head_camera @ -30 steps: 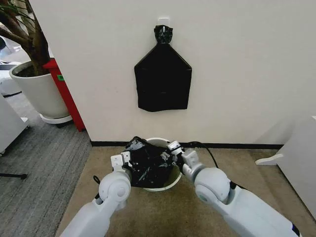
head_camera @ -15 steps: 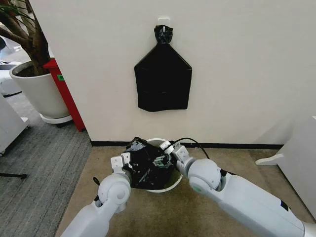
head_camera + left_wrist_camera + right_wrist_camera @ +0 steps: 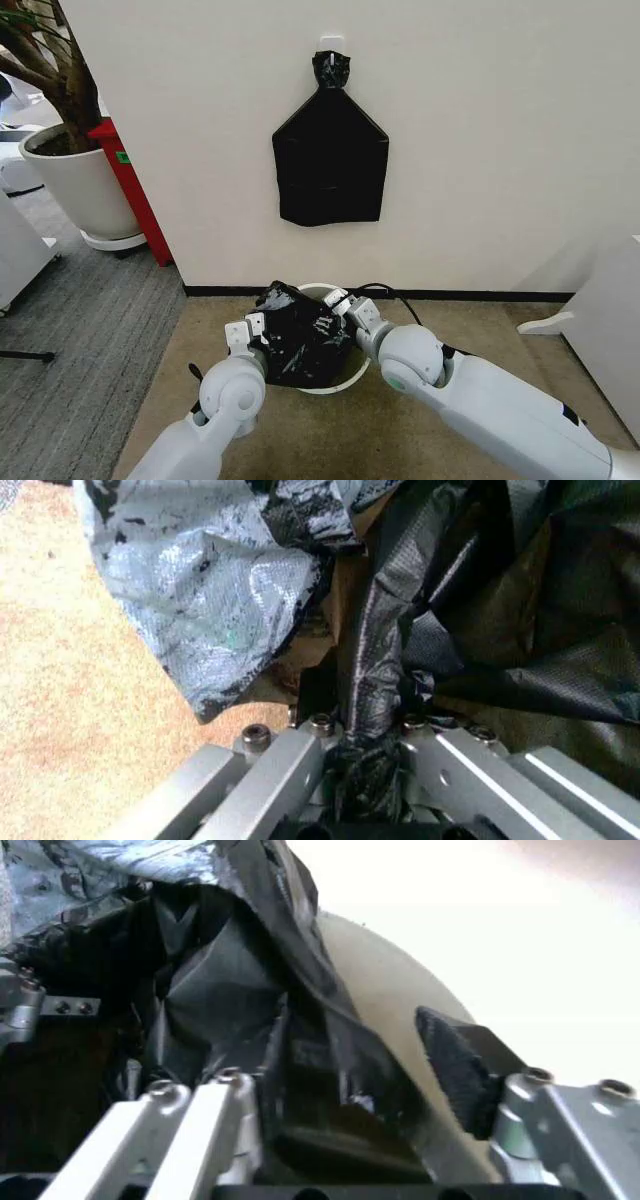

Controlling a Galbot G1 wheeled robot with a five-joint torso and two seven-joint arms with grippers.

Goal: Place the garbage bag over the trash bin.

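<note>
- Garbage bag point(image 3: 298, 340) — one, draped in one trash bin point(image 3: 352, 374).
- Left gripper point(image 3: 368, 739) clamped on bag; right gripper point(image 3: 375, 1065) spread apart astride the rim, shifted slightly inward.

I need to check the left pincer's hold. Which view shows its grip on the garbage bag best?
The left wrist view: the garbage bag is bunched between the left pincer fingers. The head view shows it beside the bag; the right wrist view, a distant metal part.
</note>
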